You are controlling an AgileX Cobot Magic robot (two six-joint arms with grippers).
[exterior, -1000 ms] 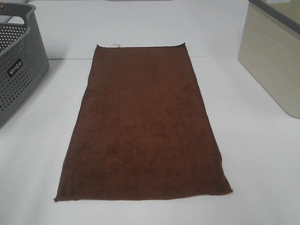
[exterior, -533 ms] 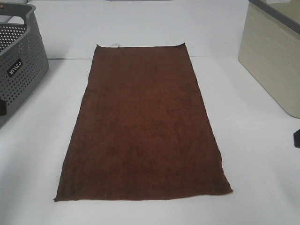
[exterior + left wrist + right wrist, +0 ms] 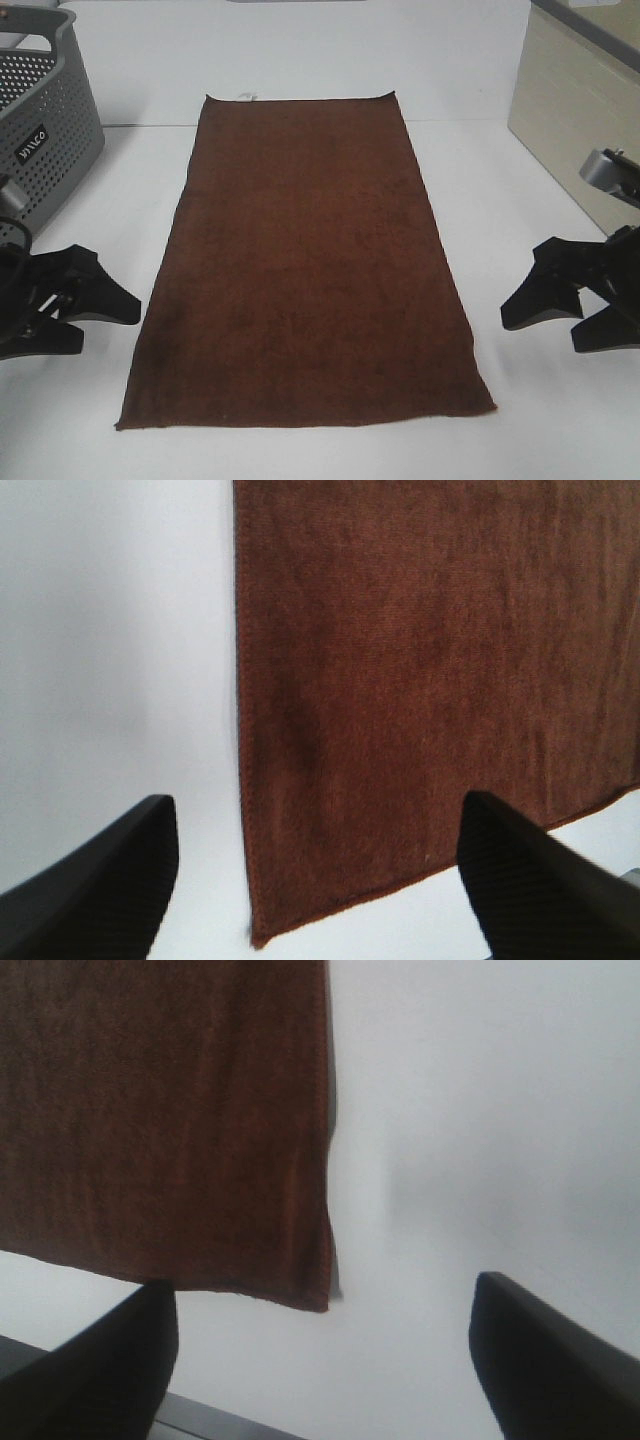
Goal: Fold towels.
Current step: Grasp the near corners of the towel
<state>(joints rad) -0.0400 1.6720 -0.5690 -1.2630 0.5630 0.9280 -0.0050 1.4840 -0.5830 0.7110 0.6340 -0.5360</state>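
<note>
The left pincer gapes wide and empty just beside the towel, a plain fuzzy reddish-brown rectangle lying flat on the white desk, whose near end sits between it and the equally splayed, empty right pincer.

grey perf. basket far L | beige bin far R | white tbl

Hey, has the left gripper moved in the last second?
Yes. The left gripper has come into view from the left edge, in front of the grey basket, toward the towel.
</note>
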